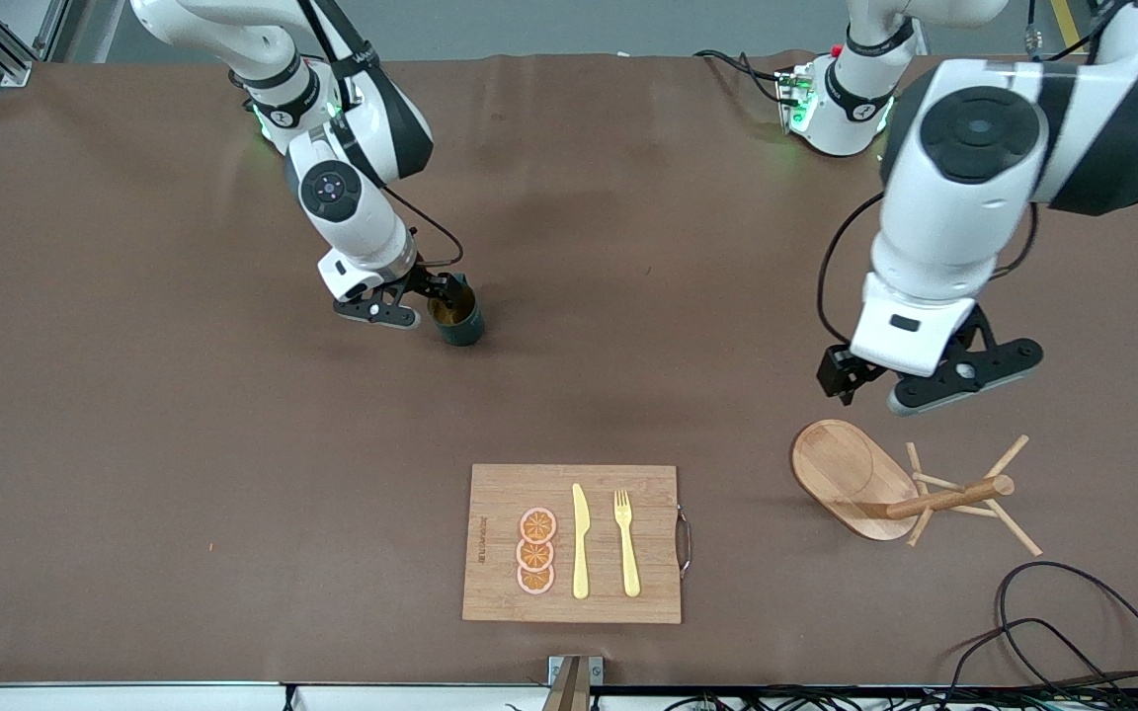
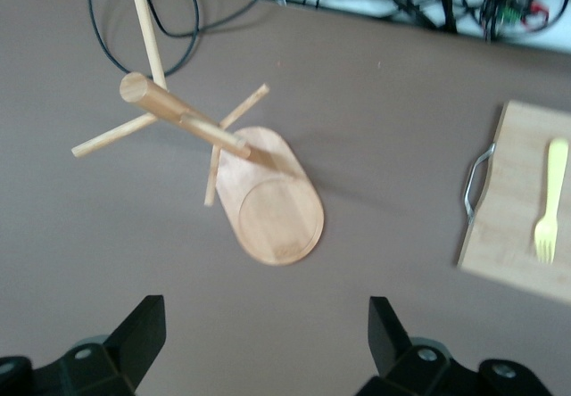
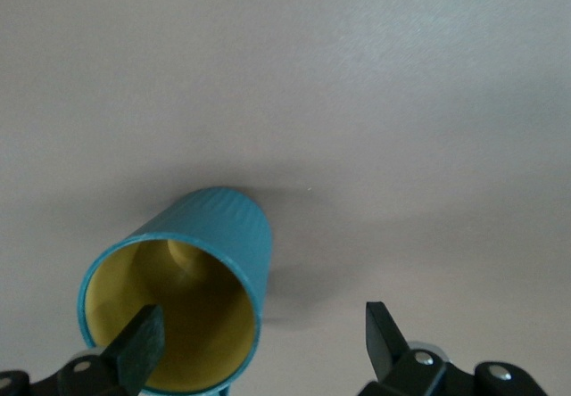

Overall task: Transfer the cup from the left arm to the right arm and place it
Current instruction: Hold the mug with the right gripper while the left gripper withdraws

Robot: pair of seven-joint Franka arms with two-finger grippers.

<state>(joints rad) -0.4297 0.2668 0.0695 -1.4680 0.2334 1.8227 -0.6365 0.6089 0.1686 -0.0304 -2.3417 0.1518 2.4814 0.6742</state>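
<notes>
- The cup (image 1: 457, 314) stands upright on the table (image 1: 134, 395), in the half toward my right arm's end, well in from every edge and farther from the front camera than the cutting board (image 1: 500, 494). As I judge it, the handover is not yet done and my right gripper has still to grip the cup.
- My right gripper (image 1: 411, 301) is low beside the cup with its jaws spread; in the right wrist view one finger (image 3: 138, 347) sits at the cup's rim, over the ochre inside, and whether it touches I can't say. I judge the grip, the placing, the release and the retreat remain.
- My left gripper (image 1: 934, 380) hangs with jaws wide and empty over the table near the wooden mug tree (image 1: 910, 489), moving away.
- Count: one cup, one mug tree, one cutting board carrying one knife (image 1: 580, 543), one fork (image 1: 626, 541) and three orange slices (image 1: 535, 552).
</notes>
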